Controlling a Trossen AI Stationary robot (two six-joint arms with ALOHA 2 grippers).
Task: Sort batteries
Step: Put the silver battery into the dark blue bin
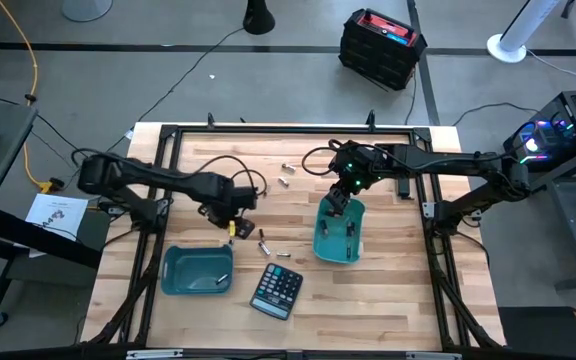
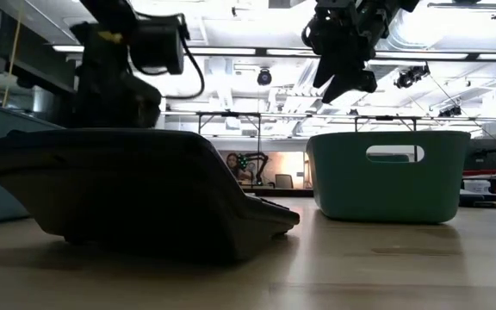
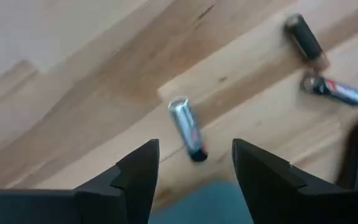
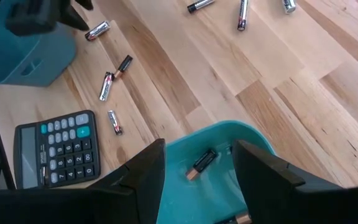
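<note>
Batteries, small silvery or dark cylinders, lie flat on the wooden table. One silvery battery lies beyond the gap between my left gripper's open fingers, untouched. Two more batteries lie farther off. In the high view my left gripper hovers left of the table's middle. My right gripper is open over the teal bin; a battery lies on the bin's floor. Other batteries are scattered on the table.
A dark calculator lies near the table's near edge, between a shallow teal tray holding a battery and the teal bin. In the low view the calculator fills the foreground, with the bin behind it. Black frame rails border the table.
</note>
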